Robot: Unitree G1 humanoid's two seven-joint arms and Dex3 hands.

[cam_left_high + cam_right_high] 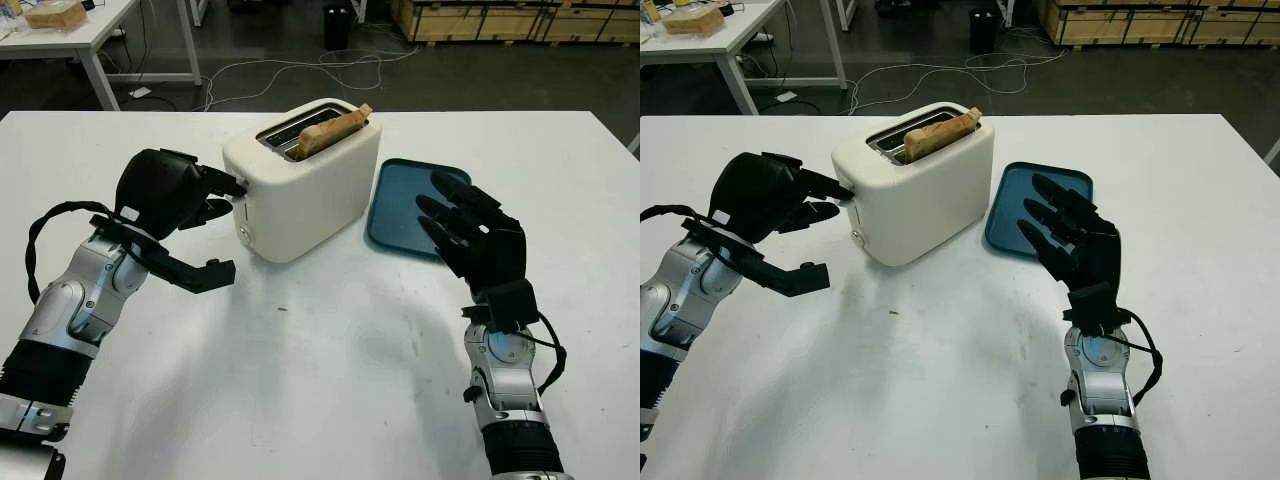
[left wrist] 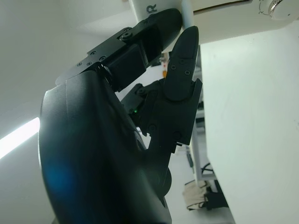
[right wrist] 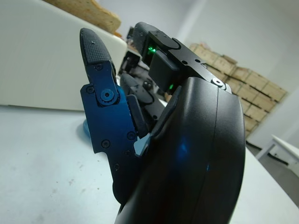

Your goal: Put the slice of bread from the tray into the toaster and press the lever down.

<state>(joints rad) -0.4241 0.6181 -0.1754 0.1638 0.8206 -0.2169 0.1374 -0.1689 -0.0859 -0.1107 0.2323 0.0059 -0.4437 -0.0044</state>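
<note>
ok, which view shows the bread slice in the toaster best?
Left eye view: the bread slice stands tilted in the toaster slot, its top edge visible. The right eye view shows it much the same. The right wrist view catches a corner past the right robot hand.

Bread [image 1: 333,132] in toaster [image 1: 300,180]; tray [image 1: 410,205] right of toaster.

Head stereo pair (plus close wrist cameras)

Bread in the toaster, tray bare.
A browned bread slice [image 1: 333,131] leans in the slot of the cream toaster [image 1: 300,180] at upper centre; the flat blue tray [image 1: 405,205] lies just right.
</note>
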